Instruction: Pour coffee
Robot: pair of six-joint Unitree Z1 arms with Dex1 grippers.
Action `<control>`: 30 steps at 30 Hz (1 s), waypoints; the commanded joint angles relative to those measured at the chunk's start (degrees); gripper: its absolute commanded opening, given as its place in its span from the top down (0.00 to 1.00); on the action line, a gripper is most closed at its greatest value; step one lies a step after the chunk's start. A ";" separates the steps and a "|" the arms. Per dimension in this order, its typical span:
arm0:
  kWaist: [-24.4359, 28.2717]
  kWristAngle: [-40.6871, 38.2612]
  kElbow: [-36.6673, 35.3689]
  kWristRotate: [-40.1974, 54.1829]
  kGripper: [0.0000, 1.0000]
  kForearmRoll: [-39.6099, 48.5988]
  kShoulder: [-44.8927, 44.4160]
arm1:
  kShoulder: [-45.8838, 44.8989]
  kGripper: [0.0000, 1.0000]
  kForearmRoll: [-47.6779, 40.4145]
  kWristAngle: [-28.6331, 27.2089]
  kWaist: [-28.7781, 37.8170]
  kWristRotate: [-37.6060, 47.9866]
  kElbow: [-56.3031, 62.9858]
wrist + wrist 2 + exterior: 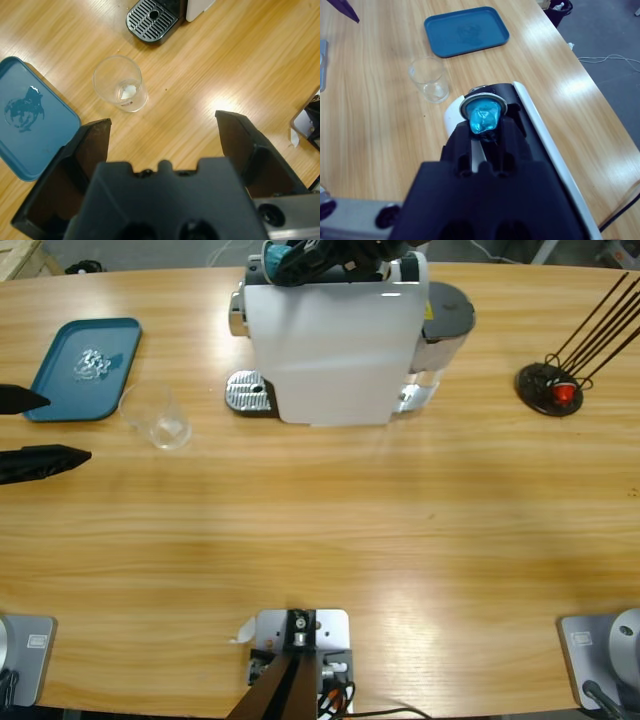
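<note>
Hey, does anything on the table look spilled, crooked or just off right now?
One thing: the blue tray has a small puddle of clear liquid pooled on it, a spill rather than something in a cup. The clear glass stands upright with a small white bit in the bottom, beside the tray, away from the coffee machine's drip grate.

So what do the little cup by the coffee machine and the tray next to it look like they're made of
The small clear tumbler looks like glass or clear plastic: the wood grain shows straight through it. The teal rectangular tray looks like moulded plastic, with an even matte colour, rounded corners and a raised rim, though painted metal is possible.
</note>
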 commanded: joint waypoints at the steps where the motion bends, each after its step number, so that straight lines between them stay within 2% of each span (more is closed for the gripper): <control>1: -0.07 -0.74 3.87 0.02 0.10 -0.40 -3.18 | 5.26 0.73 1.12 0.26 -1.48 0.28 -2.37; 9: -0.05 -0.65 4.26 0.02 0.10 -0.49 -2.91 | 7.12 0.72 1.42 0.40 -1.48 0.39 -3.73; 16: -0.05 -0.74 4.26 0.09 0.10 -0.93 -2.12 | 4.78 0.72 1.75 0.40 -1.51 -0.14 -3.20; 17: -0.05 -0.74 4.22 0.04 0.10 -1.05 -2.12 | 4.19 0.58 1.66 -0.27 -1.51 -0.09 -3.20; 18: -0.05 -0.74 4.21 0.02 0.10 -1.10 -2.12 | 3.03 0.29 1.71 -2.04 -1.51 -0.05 -3.24; 19: -0.05 -0.77 4.26 -0.01 0.10 -1.10 -2.10 | 1.97 0.16 1.70 -3.47 -1.51 -0.05 -3.34; 20: -0.05 -0.79 4.26 -0.06 0.10 -1.10 -2.02 | 0.95 0.08 1.73 -4.82 -1.51 -0.05 -3.45; 21: -0.05 -0.82 4.26 -0.13 0.10 -1.10 -1.95 | -0.30 0.04 1.75 -6.46 -1.50 -0.05 -3.46; 23: -0.05 -0.82 4.24 -0.56 0.10 -1.38 -1.81 | -2.07 0.01 1.75 -8.46 -1.50 -0.05 -3.46; 30: -0.05 -0.82 4.10 -0.94 0.10 -1.63 -1.68 | -4.51 0.01 1.75 -9.09 -0.46 0.21 -3.52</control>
